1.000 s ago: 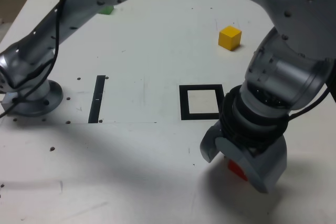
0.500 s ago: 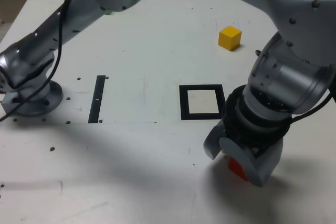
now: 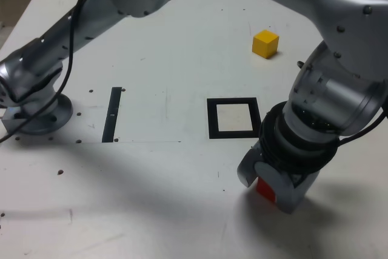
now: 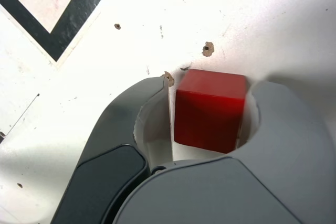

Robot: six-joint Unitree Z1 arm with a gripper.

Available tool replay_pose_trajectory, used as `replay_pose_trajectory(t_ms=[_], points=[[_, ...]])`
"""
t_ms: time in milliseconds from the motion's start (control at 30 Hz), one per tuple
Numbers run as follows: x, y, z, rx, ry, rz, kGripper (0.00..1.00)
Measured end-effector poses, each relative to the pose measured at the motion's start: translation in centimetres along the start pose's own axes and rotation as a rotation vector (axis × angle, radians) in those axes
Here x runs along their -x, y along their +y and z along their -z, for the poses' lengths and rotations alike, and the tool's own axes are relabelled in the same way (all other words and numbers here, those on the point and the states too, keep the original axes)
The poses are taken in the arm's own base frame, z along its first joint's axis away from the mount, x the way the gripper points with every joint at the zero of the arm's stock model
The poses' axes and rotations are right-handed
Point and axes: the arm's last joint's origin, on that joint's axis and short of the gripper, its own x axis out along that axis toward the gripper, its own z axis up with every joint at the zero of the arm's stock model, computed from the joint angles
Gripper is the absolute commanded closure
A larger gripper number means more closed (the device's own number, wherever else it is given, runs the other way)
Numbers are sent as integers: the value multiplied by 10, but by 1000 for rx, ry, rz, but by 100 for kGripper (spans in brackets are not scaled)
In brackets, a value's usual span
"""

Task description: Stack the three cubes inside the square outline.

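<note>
The red cube (image 4: 210, 109) sits on the white table (image 3: 163, 40), low toward the exterior view's right, just below and to the right of the square outline (image 3: 234, 117). The gripper (image 4: 207, 111) is down around it. In the wrist view one jaw presses against one side of the cube, and the other jaw stands right at the opposite side with only a thin sliver of a gap, so the jaws are nearly closed on it; whether the grip is already firm cannot be told.

The yellow cube (image 3: 265, 43) lies well apart, farther up the table on the exterior view's right. The green cube is not visible; the arm covers much of the far side of the table.

The step in hand looks like picking up the first cube. The outline is empty, so no stacking has been done. The next move likely calls for finishing the squeeze, lifting straight up, then a short carry toward the outline, setting the cube squarely inside its white centre.

The table between the cube and the outline is bare, apart from small holes in the surface. The narrow black strip (image 3: 112, 113) lies well off on the exterior view's left. The table's right edge is hidden behind the arm.
</note>
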Motion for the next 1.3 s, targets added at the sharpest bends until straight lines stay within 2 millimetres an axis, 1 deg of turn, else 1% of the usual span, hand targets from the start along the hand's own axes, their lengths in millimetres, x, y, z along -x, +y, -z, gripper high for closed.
replay_pose_trajectory(t_ms=[333,500,633,733,900,1033,1300], points=[[1,0,0,5,-1,7,66],[1,0,9,46,21,20,66],[10,6,25,100,21,25,66],[16,16,42,152,26,35,66],[21,31,66,241,40,61,66],[22,44,83,312,44,90,66],[17,59,107,419,25,136,66]])
